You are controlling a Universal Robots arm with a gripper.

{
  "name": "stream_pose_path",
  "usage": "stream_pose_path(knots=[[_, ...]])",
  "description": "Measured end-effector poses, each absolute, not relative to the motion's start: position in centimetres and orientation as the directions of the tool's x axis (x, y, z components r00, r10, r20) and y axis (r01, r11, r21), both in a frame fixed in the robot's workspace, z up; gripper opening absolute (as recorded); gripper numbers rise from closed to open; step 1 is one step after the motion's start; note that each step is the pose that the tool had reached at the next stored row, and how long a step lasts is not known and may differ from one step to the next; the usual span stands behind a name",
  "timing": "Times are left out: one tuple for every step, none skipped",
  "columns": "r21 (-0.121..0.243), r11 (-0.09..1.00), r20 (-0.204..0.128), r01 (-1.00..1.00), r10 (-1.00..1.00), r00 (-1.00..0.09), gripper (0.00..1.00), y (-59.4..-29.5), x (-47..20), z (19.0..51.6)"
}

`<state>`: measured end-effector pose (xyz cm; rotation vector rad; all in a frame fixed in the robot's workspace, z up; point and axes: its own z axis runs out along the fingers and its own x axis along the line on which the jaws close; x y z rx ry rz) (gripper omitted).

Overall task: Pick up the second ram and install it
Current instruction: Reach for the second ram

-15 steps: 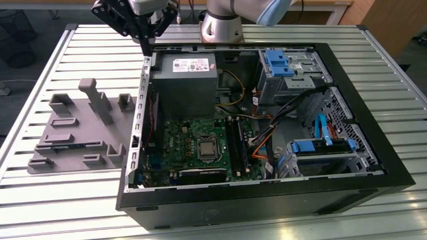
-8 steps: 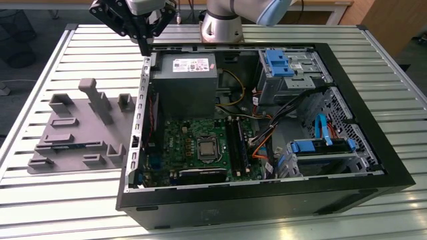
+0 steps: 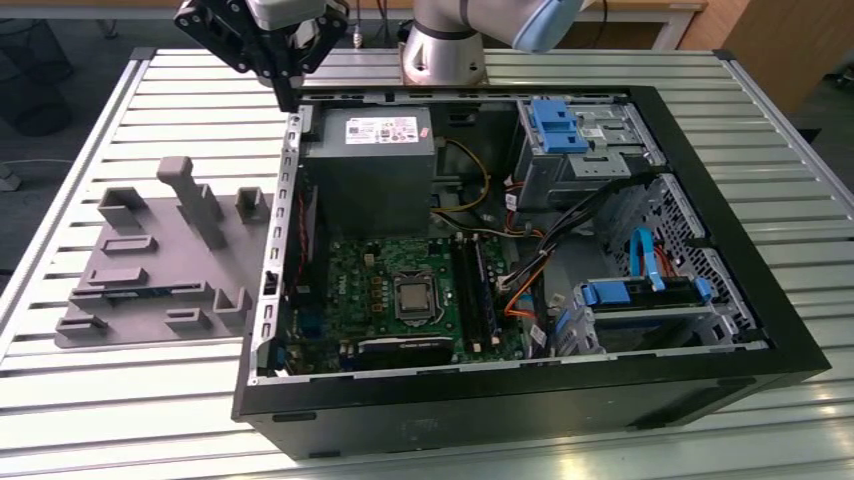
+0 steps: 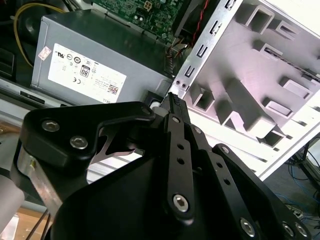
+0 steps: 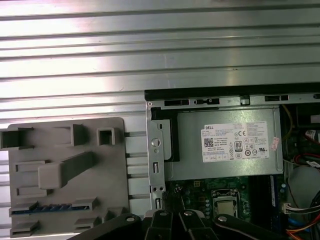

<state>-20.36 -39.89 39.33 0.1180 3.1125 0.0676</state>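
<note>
At the upper left of the exterior view, the gripper (image 3: 284,98), hanging fingers-down just over the far left corner of the open computer case (image 3: 534,405). Right beside it, the grey power supply (image 3: 367,165) with its white label. Fingers together, drawn to a single dark point, nothing seen clamped between them. Same closed look in the second wrist view, with the fingertips (image 4: 173,100) poised next to the perforated edge of the case wall.

Well apart from the gripper, the second ram (image 3: 171,291): a thin dark-blue strip lying in a slot of the grey holder block (image 3: 187,265), left of centre in the exterior view. Not yet lifted. Holder set on the slatted metal table (image 3: 80,420), just beside the case's left wall. In the first wrist view, the same blue strip (image 5: 50,207) seated along a long slot of the holder; chips and label too small to make out.

Inside the case, lower centre of the exterior view, the green motherboard (image 3: 387,265) with the CPU socket (image 3: 415,297) and, to the exterior view's right of it, the long dark memory slots (image 3: 477,285). Cannot tell whether a stick already sits there. Light-blue drive brackets at the upper right (image 3: 554,125) and lower right (image 3: 627,293) of the case. At top centre, behind the case, the arm's silver base (image 3: 447,50).
</note>
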Motion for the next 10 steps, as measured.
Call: stream_pose_path(knots=[[0.044, 0.996, -0.024, 0.075, 0.076, -0.997, 0.11, -39.89, -20.39, 39.33], [0.044, 0.996, -0.024, 0.075, 0.076, -0.997, 0.11, -39.89, -20.41, 39.33], [0.044, 0.996, -0.024, 0.075, 0.076, -0.997, 0.11, -39.89, -20.42, 39.33], [0.044, 0.996, -0.024, 0.075, 0.076, -0.997, 0.11, -39.89, -20.45, 39.33], [0.044, 0.996, -0.024, 0.075, 0.076, -0.997, 0.11, -39.89, -20.5, 39.33], [0.044, 0.996, -0.024, 0.075, 0.076, -0.997, 0.11, -39.89, -20.52, 39.33], [0.044, 0.996, -0.024, 0.075, 0.076, -0.997, 0.11, -39.89, -20.54, 39.33], [0.044, 0.996, -0.024, 0.075, 0.076, -0.997, 0.11, -39.89, -20.56, 39.33], [0.044, 0.996, -0.024, 0.075, 0.076, -0.997, 0.11, -39.89, -20.58, 39.33], [0.044, 0.996, -0.024, 0.075, 0.076, -0.997, 0.11, -39.89, -20.6, 39.33]])
